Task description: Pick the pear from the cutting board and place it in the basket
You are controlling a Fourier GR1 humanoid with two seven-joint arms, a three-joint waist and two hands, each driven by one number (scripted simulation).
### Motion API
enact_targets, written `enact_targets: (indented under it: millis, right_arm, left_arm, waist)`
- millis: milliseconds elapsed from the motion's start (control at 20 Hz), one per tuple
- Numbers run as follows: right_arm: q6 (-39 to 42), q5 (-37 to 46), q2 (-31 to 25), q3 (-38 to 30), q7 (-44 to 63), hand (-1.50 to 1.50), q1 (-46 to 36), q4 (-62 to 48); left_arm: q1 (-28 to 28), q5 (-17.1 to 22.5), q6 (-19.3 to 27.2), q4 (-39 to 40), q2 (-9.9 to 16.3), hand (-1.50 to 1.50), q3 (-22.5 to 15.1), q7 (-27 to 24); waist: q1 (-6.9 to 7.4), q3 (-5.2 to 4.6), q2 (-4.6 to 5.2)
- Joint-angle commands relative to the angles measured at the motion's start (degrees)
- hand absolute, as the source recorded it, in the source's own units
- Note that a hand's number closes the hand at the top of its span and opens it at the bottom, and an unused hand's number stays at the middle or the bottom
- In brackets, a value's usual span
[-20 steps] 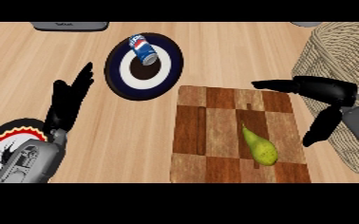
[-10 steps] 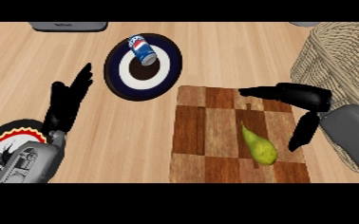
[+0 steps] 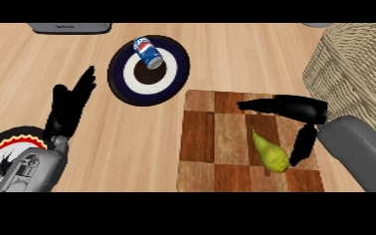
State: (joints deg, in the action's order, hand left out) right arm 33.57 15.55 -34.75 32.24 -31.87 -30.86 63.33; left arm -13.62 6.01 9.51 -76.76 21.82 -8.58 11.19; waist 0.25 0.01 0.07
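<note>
While the pear [image 3: 271,154] is lying on the near right part of the cutting board [image 3: 220,144], stem end pointing away from the robot, the right hand [image 3: 295,108] is hanging over the board just beside it, spread open and gripping nothing. Its thumb is reaching down along the pear's right side and its fingers are stretching left beyond the stem, so the fruit is sitting in the gap between them; that spread looks set up to bracket the pear for a grasp, though whether anything is touching it yet is not clear. Nearest on the other side, the left hand [image 3: 70,107] is resting at the view's left over bare counter [image 3: 242,55], fingers straight and up, carrying nothing, well apart from the board, likely parked out of the way. Farther out, a dark plate [image 3: 126,82] is sitting just beyond the board's far left corner with a blue can [image 3: 147,53] lying on its side on it, no part of this job. Farthest right, the woven basket [image 3: 345,69] is waiting beyond the board's right edge, near enough for a short carry.
</note>
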Motion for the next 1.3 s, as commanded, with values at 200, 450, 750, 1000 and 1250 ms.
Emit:
enact_targets:
  millis: [200,450,750,1000,1250]
  right_arm:
    - [4.4,3.8,0.1,-0.1,-5.8,-1.50,2.6,-1.8]
    - [4.4,5.7,3.4,1.1,-3.4,-1.50,2.2,-1.7]
    - [6.0,6.3,4.5,-1.5,-2.0,-1.50,1.8,-1.8]
    - [2.6,10.8,5.9,0.3,-4.8,-1.50,4.0,-3.3]
    - [-4.1,14.4,5.1,0.7,-11.6,1.50,3.7,-3.6]
  left_arm:
    - [1.3,-2.4,-0.6,-2.8,-0.5,0.00,1.4,1.7]
    - [-0.9,-0.7,-4.7,-1.3,0.0,0.00,3.7,2.3]
    - [-1.3,-6.0,-0.7,-2.7,-4.7,0.00,1.3,4.2]
    - [0.6,-5.0,-3.9,-0.7,-3.7,0.00,4.5,0.3]
    - [0.0,-5.3,-4.0,0.0,-4.8,0.00,5.1,0.5]
  waist:
    - [0.06,0.01,-0.08]
    - [-0.06,0.00,-0.05]
    - [-0.06,0.01,-0.06]
    - [-0.04,0.00,-0.03]
    - [-0.02,0.01,0.04]
